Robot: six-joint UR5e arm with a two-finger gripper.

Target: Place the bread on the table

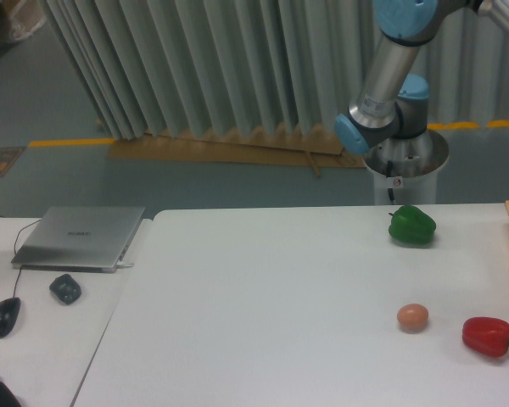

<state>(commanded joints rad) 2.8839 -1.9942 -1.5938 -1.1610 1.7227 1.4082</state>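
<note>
Beyond the table's point(263, 322) far right edge, only the arm's point(390, 76) base and lower links show; its upper reach runs out of the top right corner, so the claw is cut off and its grip cannot be told. No bread is visible. Near the right edge sit a green pepper point(411, 225), a red pepper point(489, 336) and an egg point(412, 317).
</note>
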